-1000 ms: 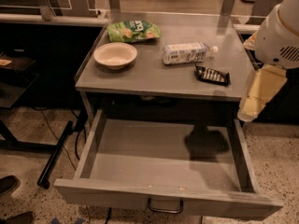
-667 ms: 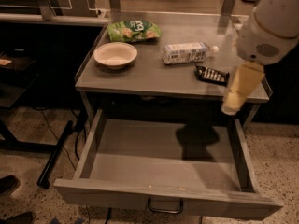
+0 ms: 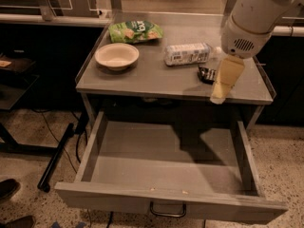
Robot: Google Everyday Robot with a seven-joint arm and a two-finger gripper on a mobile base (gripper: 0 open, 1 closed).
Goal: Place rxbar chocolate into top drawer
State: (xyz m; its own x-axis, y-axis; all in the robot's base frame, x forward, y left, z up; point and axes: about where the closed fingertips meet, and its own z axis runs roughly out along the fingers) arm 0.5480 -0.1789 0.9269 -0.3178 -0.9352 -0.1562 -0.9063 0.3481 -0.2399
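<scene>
The rxbar chocolate (image 3: pixel 205 73) is a small black-wrapped bar lying on the grey tabletop near its right front; only its left part shows, the rest is hidden behind my gripper. My gripper (image 3: pixel 221 90) hangs from the white arm (image 3: pixel 254 18) over the table's right front edge, just right of and in front of the bar. The top drawer (image 3: pixel 166 202) is pulled out wide below the table, with a dark loop handle (image 3: pixel 167 210) on its front panel. Nothing shows inside the drawer.
A white-labelled plastic bottle (image 3: pixel 187 54) lies on its side behind the bar. A cream bowl (image 3: pixel 117 56) sits at the table's left. A green chip bag (image 3: pixel 135 31) lies at the back. A dark stand's leg (image 3: pixel 57 158) runs along the floor to the left.
The arm has swung left from beside the table's right edge. The gripper now hangs in front of the bar and covers part of it. The objects and drawer have not moved.
</scene>
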